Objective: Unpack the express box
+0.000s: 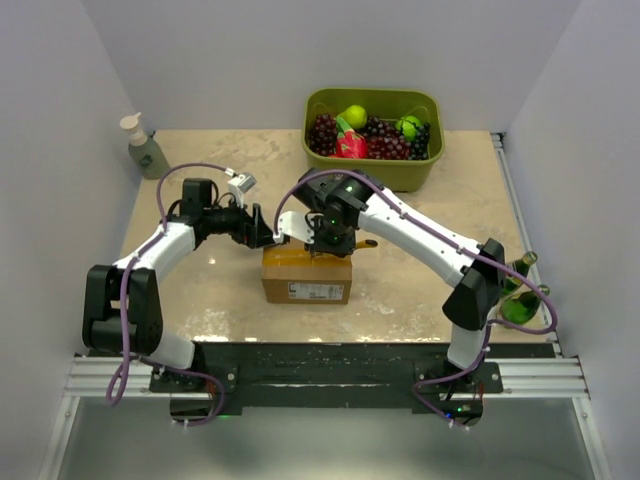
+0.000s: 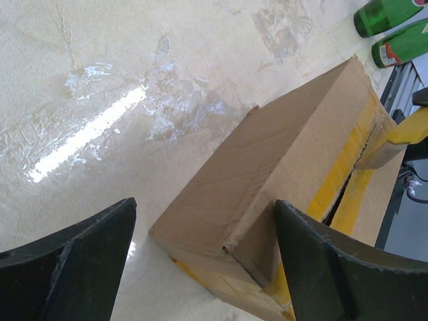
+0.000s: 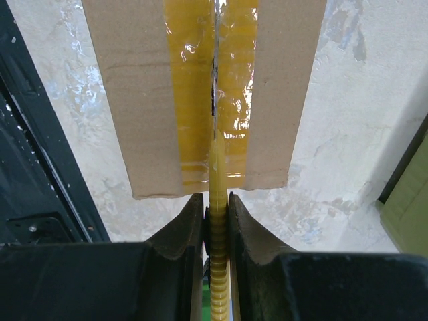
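Note:
The express box (image 1: pixel 305 278) is a brown carton with yellow tape along its top seam and a white label on its near side, lying mid-table. My left gripper (image 1: pixel 262 232) is open at the box's left end; in the left wrist view (image 2: pixel 206 204) its jaws straddle the box's corner (image 2: pixel 281 154) without touching. My right gripper (image 1: pixel 325 240) is over the box's far right edge, shut on a yellow ridged cutter (image 3: pixel 217 174). The cutter's tip lies in the split tape seam (image 3: pixel 194 80) of the box (image 3: pixel 134 87). The cutter also shows in the left wrist view (image 2: pixel 408 130).
A green bin (image 1: pixel 380 172) of fruit stands at the back, behind the right arm. A soap dispenser (image 1: pixel 143 148) stands back left. Green bottles (image 1: pixel 520 290) lie at the right edge by the right arm's base, also seen from the left wrist (image 2: pixel 394 33).

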Controlling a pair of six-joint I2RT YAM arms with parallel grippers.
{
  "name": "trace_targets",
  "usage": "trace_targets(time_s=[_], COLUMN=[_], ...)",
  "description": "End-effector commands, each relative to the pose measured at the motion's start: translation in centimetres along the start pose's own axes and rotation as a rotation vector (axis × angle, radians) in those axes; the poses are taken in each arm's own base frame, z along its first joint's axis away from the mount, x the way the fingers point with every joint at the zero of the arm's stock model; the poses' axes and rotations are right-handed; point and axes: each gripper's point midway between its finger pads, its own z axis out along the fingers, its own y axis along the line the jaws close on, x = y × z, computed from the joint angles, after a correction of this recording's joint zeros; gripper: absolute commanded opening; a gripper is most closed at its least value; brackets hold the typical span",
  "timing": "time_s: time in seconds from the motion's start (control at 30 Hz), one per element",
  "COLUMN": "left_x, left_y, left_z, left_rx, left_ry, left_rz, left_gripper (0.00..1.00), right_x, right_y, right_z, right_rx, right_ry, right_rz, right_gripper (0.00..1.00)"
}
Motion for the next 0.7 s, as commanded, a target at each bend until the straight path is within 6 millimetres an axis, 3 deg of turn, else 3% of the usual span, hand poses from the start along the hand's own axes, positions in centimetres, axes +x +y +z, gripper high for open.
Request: trace_targets(time_s=[0.0,0.67], left_x=[3.1,3.4], left_y=[2.2,2.5], left_z=[0.1,0.1], left_rx=[-0.110,-0.129], left_ry=[0.083,0.086], left_rz=[0.008,0.007], left_gripper=[0.88,0.88], right_x=[1.9,5.4], right_y=[1.1,1.7], right_z=[-0.5,0.5], right_rx=[-0.023,-0.010], right_ry=[0.084,0.227], right_rz=[-0.016,-0.056], right_gripper=[0.00,0.00])
